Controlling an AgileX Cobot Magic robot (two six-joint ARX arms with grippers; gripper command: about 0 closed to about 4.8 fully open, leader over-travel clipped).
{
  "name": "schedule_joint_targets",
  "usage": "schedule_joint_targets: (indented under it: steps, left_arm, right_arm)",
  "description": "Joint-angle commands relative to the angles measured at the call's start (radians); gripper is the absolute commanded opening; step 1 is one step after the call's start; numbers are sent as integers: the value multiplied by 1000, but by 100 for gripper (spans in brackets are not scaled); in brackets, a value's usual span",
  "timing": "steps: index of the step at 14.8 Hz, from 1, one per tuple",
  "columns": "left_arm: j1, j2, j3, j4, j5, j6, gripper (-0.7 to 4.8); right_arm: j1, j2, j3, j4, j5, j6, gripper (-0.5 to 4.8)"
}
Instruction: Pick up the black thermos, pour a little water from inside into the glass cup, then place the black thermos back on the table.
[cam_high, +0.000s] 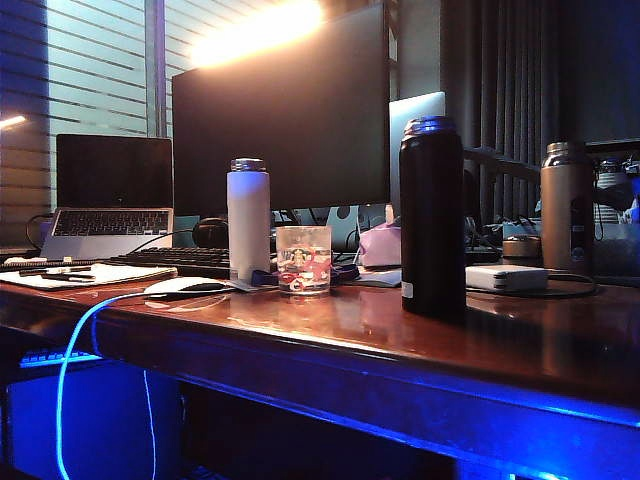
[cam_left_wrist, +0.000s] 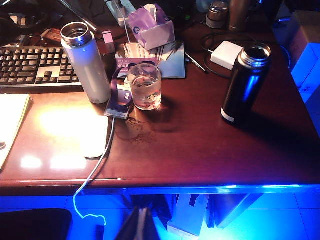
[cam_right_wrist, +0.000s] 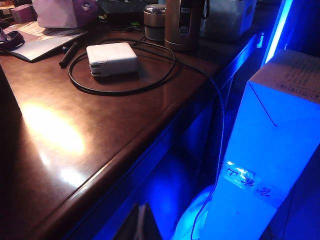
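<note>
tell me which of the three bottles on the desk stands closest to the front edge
The black thermos: it stands well forward of the white bottle and the bronze-grey flask, which sit farther back.

You have bare table (cam_left_wrist: 200, 145) in front of the black thermos (cam_left_wrist: 245, 82); the glass cup (cam_left_wrist: 145, 86) is crowded by the white bottle (cam_left_wrist: 86, 62) and tissue box (cam_left_wrist: 152, 27)

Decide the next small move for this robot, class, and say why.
Probably none: the job looks done. The black thermos stands upright on the table, apart from the glass cup, which holds water. Neither gripper is in view, so both arms seem clear.
</note>
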Motion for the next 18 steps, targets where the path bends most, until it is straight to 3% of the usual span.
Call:
schedule_joint_targets:
  steps: [1,6,10,13,18]
  left_arm:
    - [-1,-3,1,13,4,-2,-2]
    - [3,-9,1,104,-80,23,-4]
    - [74,-51,-46,218,-87,-12,-3]
    - [134,-167,-268,442,-90,-68,-4]
    - [139,-400,-701,699,-152,-166,-4]
  right_arm:
    - [0,-1,-3,13,-2,4,-1]
    - [0,-1,-3,13,-2,4,-1]
    - [0,-1,-3,13,-2,4,-1]
    - [0,-1,-3,13,-2,4,-1]
    - [0,-1,-3,13,-2,4,-1]
